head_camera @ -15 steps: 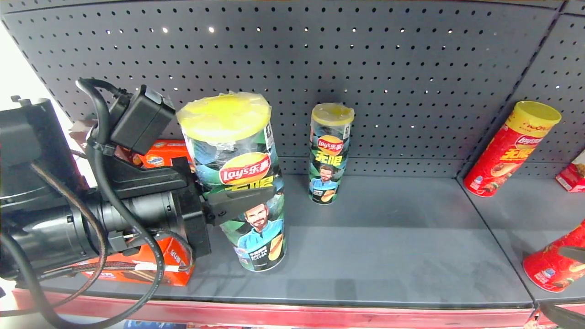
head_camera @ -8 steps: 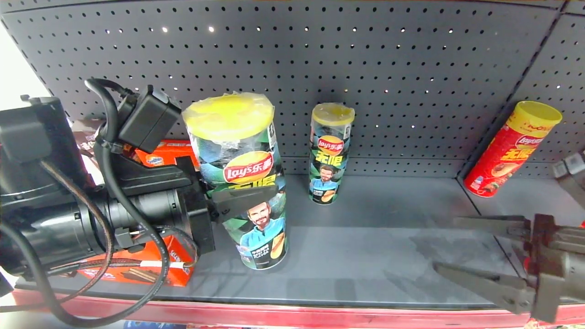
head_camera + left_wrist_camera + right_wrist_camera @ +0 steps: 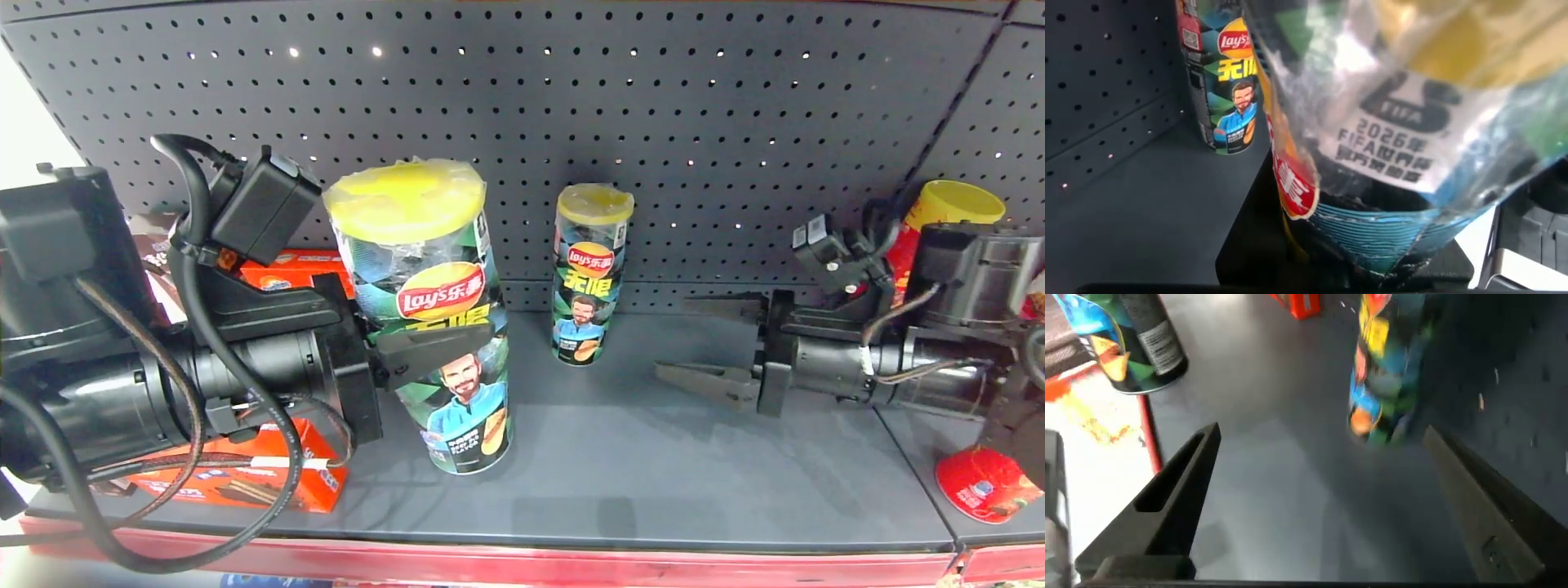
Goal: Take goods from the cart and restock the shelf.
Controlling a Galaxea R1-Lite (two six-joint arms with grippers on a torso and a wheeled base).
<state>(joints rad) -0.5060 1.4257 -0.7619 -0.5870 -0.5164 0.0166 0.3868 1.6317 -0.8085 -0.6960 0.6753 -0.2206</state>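
A tall green chips can (image 3: 424, 269) with a yellow lid stands upright at the shelf's front left, and my left gripper (image 3: 445, 339) is shut on its middle. I cannot tell whether its base touches the shelf (image 3: 653, 457). The same can (image 3: 1388, 139) looms close in the left wrist view. A second green can (image 3: 589, 273) stands at the back against the pegboard, also seen as the green can (image 3: 1229, 82) and the blurred can (image 3: 1384, 384). My right gripper (image 3: 710, 343) hovers open to that can's right, its fingers (image 3: 1180, 498) wide apart with nothing between them.
Orange snack boxes (image 3: 245, 482) lie at the front left, another box (image 3: 294, 273) behind my left arm. A red can (image 3: 955, 204) stands at the back right behind my right arm. Another red can (image 3: 980, 486) stands at the front right. The pegboard (image 3: 571, 122) backs the shelf.
My right arm came in from the lower right and moved farther in and left over the shelf, open. The left gripper and its can hardly moved.
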